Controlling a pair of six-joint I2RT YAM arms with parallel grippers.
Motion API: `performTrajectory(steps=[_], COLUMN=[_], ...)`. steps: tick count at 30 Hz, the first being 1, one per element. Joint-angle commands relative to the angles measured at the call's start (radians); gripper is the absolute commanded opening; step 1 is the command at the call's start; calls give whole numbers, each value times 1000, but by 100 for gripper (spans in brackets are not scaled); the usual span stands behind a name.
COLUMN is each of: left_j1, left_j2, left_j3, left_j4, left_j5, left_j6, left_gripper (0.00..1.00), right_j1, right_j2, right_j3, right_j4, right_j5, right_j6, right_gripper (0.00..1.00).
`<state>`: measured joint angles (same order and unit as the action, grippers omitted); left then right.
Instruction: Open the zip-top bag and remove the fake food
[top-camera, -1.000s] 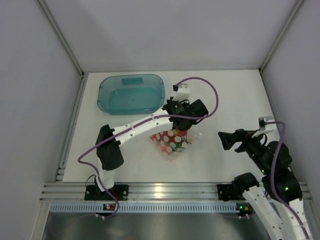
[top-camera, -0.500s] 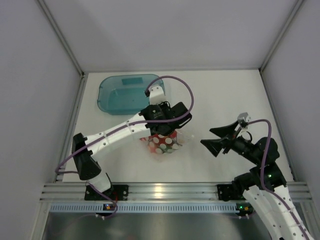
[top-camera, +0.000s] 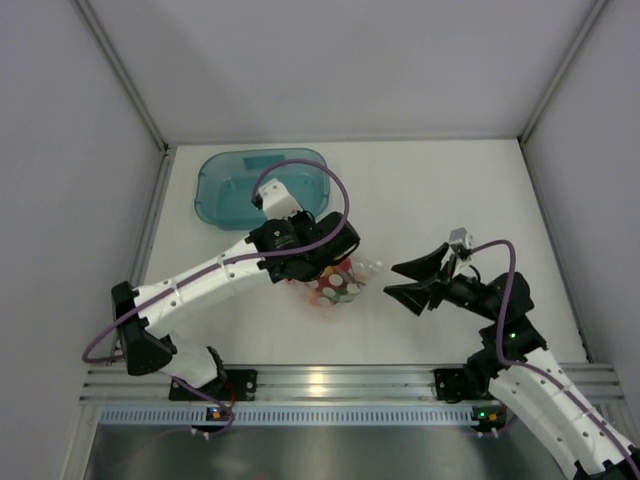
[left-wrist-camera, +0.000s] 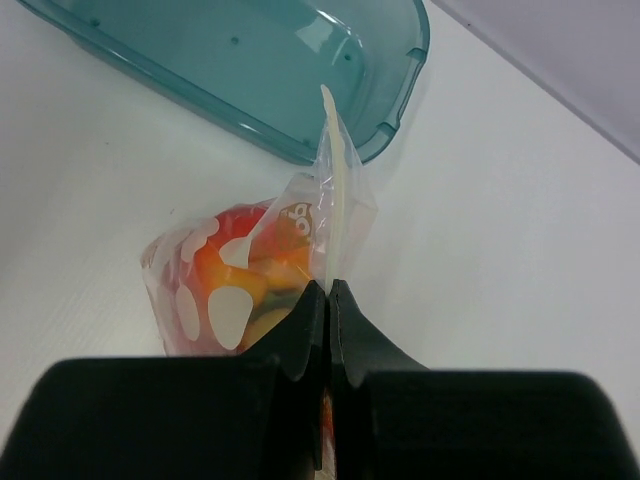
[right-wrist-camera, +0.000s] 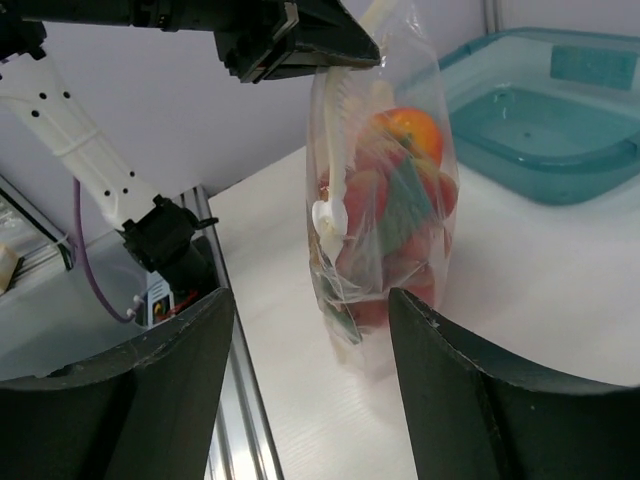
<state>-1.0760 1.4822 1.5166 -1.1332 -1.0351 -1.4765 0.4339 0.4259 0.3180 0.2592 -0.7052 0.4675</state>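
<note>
Clear dotted plastic of the zip-top bag (right-wrist-camera: 385, 200) is clamped at its top edge by the left gripper (left-wrist-camera: 328, 290), near the teal tray (top-camera: 212, 205). The fake food (right-wrist-camera: 405, 135) is contained inside. The right gripper (top-camera: 392, 280) is positioned beside the bag, jaws apart, without contact.
</note>
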Motion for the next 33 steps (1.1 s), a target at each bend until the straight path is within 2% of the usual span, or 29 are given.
performTrajectory(steps=[1,5,9,19,23,25,28,29,30,31,33], left_j1=[-2,-4,-4,-6,-10,-16,-21,-21,-22,-24,-24], left_j2=[-65,-86,-99,-134,-135,-134,-135,-137,-135,-138,-146], left_j3=[1,-9,-1,4,10,10,11,13,13,11,11], left_j4=[-2,-2,-2,-3,-2,-2,-2,-2,-2,-3,-3], left_j5=[-52,-57,-66,-71,-60,-60,-60,-60,-63,-62,-68], left_j6=[-54,-70,-65,-71,-74,-77,-85,-84,-84,-84,-82], left_gripper=[0,0,0,0,0,0,0,0,0,0,0], right_j1=[61,101,129,259,292,299,304,305,307,309,312], right_j2=[10,65,148,223,255,269,307,324,329,333,333], right_j3=[12,10,-5,3,-7,-5,3,4,6,4,3], right_j4=[146,219,319,434,482,514,544,551,558,557,557], right_j5=[67,104,112,194,259,285,289,289,288,289,291], right_j6=[-67,-92,-75,-70,-78,-75,-70,-69,-66,-67,-66], right_gripper=[64,60,52,51,43,43,35,27,25,25,34])
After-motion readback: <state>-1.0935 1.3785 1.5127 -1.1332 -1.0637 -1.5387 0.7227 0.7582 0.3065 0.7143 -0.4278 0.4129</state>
